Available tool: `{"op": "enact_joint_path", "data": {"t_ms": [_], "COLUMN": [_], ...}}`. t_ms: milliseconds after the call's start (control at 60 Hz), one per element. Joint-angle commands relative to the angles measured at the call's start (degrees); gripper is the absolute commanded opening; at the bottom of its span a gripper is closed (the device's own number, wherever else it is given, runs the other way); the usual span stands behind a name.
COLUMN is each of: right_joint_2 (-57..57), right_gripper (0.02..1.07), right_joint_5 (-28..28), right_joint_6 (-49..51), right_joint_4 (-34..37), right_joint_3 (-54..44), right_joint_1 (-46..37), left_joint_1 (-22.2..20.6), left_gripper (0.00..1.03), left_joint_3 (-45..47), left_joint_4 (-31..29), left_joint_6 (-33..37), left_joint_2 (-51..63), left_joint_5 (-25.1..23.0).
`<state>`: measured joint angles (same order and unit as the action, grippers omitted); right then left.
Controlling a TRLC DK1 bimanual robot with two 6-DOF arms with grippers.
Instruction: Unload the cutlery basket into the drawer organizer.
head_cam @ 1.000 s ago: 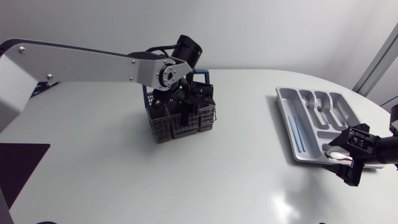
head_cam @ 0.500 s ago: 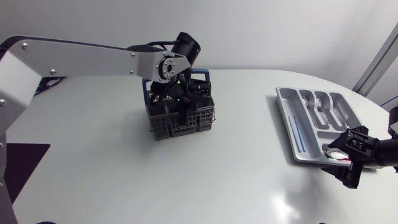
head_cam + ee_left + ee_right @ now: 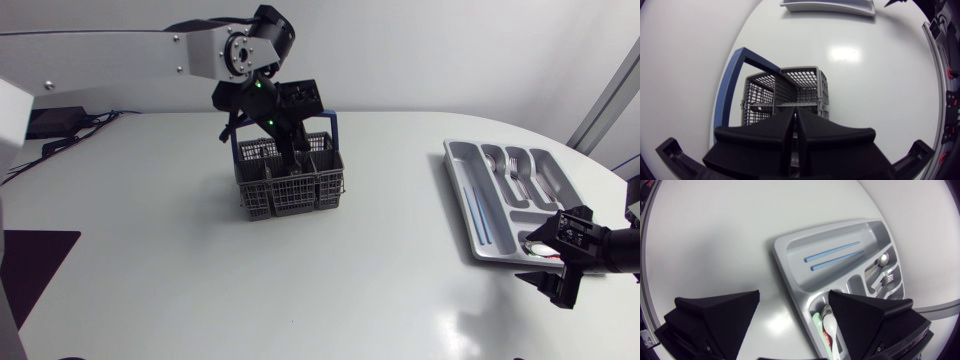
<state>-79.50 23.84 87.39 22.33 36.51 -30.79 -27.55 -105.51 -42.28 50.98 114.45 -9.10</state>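
The grey cutlery basket (image 3: 290,190) with a blue handle (image 3: 326,125) stands left of the table's middle. My left gripper (image 3: 296,152) hangs over its middle. In the left wrist view the fingers (image 3: 760,137) are pressed flat together just above the basket (image 3: 800,87), and no cutlery shows between them. The silver drawer organizer (image 3: 460,185) lies at the right with two blue sticks (image 3: 478,215) and forks (image 3: 515,165) in it. My right gripper (image 3: 560,268) stands open at its near end. In the right wrist view the organizer (image 3: 790,262) lies ahead of that gripper (image 3: 794,296), with a white spoon (image 3: 829,329) in its nearest slot.
Dark cables and a black box (image 3: 60,122) lie at the table's far left edge. A wide stretch of bare white table separates the basket from the organizer.
My left arm has lifted out of the basket and swung up and back, its fingers closing together. My right gripper has drifted slightly toward the near edge.
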Motion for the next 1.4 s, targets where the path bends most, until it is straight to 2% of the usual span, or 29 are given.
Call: {"op": "enact_joint_path", "data": {"t_ms": [0,200,317,383,483,600,750,967,1117,1383], "right_joint_2": [0.8,4.0,5.1,5.2,5.3,6.1,5.7,2.1,-3.6,-15.9], "right_gripper": [1.01,1.01,1.01,1.01,1.01,1.01,1.00,1.00,1.00,1.00], "right_joint_5": [0.2,2.0,3.8,5.5,6.3,7.5,10.4,14.1,17.9,25.0], "right_joint_6": [-0.6,-4.1,-8.8,-12.6,-18.8,-27.2,-38.4,-51.0,-60.8,-74.3], "right_joint_4": [0.4,1.8,4.7,8.8,13.2,16.1,20.8,27.1,31.5,38.2], "right_joint_3": [-1.4,-0.8,1.6,4.3,7.6,11.0,16.2,22.2,27.1,36.9], "right_joint_1": [0.4,1.8,2.9,3.6,5.8,8.1,11.4,17.3,22.6,28.6], "left_joint_1": [1.3,2.1,1.3,-0.5,-2.7,-6.2,-9.4,-14.7,-19.6,-22.8], "left_gripper": [0.04,0.04,0.04,0.04,0.04,0.04,0.04,0.04,0.04,0.04], "left_joint_3": [-4.4,-8.3,-6.0,-1.7,7.8,17.7,24.0,34.0,43.3,49.7], "left_joint_4": [-2.2,-7.6,-7.7,-6.1,2.8,14.0,21.1,32.9,45.9,58.7], "left_joint_6": [-5.5,-12.5,-14.7,-14.8,-16.0,-16.4,-16.5,-15.2,-10.5,-6.8], "left_joint_2": [-0.3,-2.4,-6.5,-10.6,-17.4,-24.1,-28.1,-30.9,-30.9,-29.1], "left_joint_5": [-1.7,-7.2,-8.7,-9.4,-9.3,-5.0,-1.2,6.9,14.9,20.1]}}
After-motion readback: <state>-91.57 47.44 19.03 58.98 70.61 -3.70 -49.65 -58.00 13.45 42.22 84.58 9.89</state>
